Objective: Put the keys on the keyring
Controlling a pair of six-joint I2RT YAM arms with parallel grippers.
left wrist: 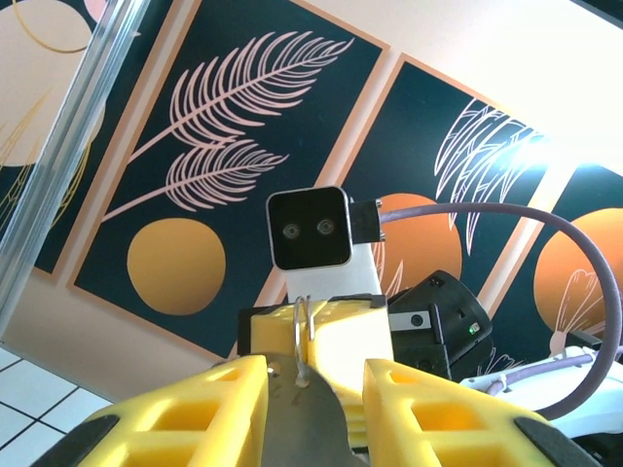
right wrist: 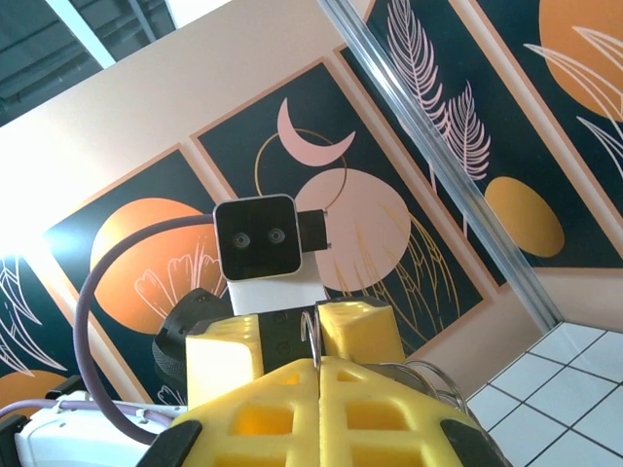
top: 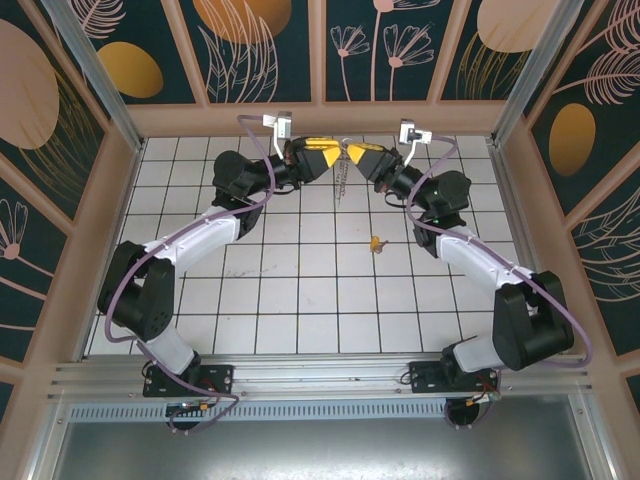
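Item: the keyring (top: 343, 152), a thin grey wire loop held in the air over the far tiles, between the two arms.
Attachments: long dark strands (top: 340, 183) hang below it.
Left gripper (top: 322, 157): jaws part closed on a key's flat grey head; in the left wrist view the wire loop (left wrist: 302, 331) rises from the gap.
Right gripper (top: 362, 157): jaws fully closed, the wire (right wrist: 311, 341) nipped in the seam between the yellow fingers.
Second item: the keys (top: 376, 243), grey metal, held up in the air at the grippers.
Handling, keyring: likely light, springy and slick; probably twists if held at one point, so a hold at each end suits it.
Handling, keys: likely rigid, light, and flat; best taken by the broad head, leaving the hole free.
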